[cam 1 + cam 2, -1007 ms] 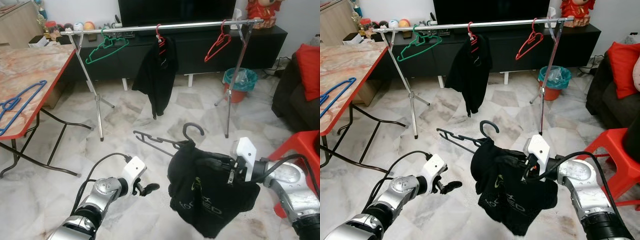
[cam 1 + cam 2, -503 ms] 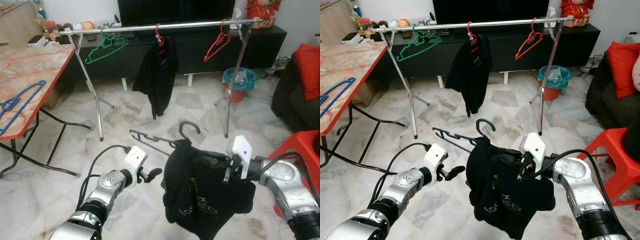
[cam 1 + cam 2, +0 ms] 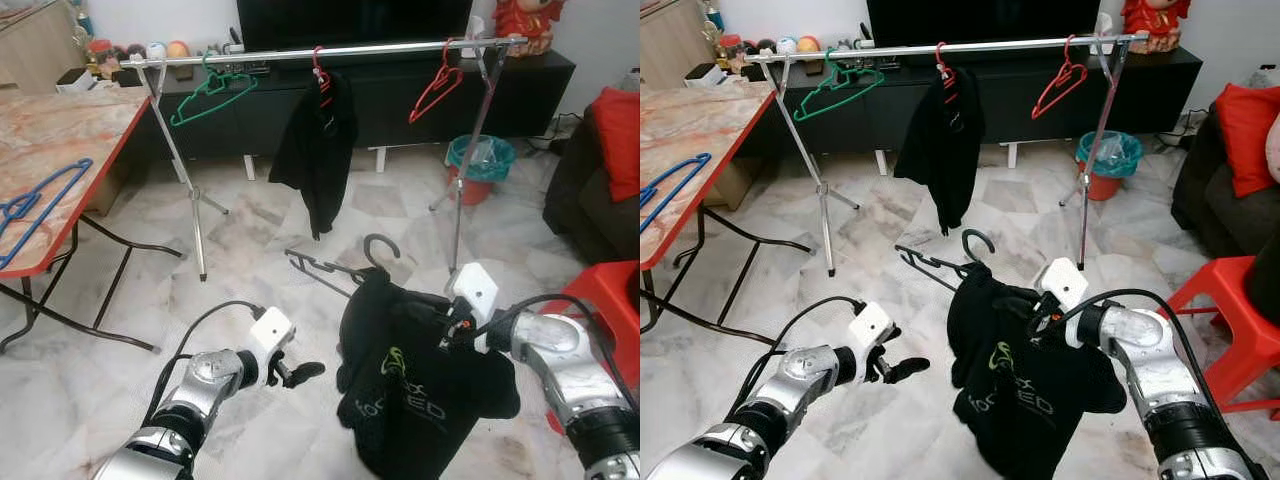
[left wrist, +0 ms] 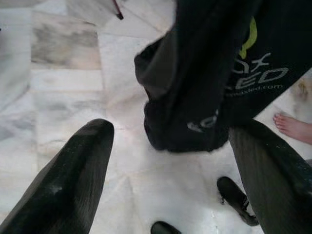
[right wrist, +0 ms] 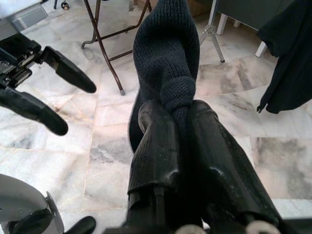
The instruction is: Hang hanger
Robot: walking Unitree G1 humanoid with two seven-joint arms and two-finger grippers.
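Right gripper (image 5: pixel 181 127): jaws clamped on the black shirt (image 3: pixel 420 385), carrying its black hanger (image 3: pixel 345 265) hook-up, apparently for hanging. Left gripper (image 3: pixel 298 374): jaws wide, empty, beside the shirt. Rail (image 3: pixel 330 52) well beyond, holding a green hanger (image 3: pixel 210 95).

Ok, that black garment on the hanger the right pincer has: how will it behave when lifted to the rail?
Probably floppy: the black garment sags in loose folds below the right pincer. It may swing or slide, since the black hanger sticks out tilted to one side. The right wrist view shows the fingers pinching bunched knit, so the grip is likely soft.
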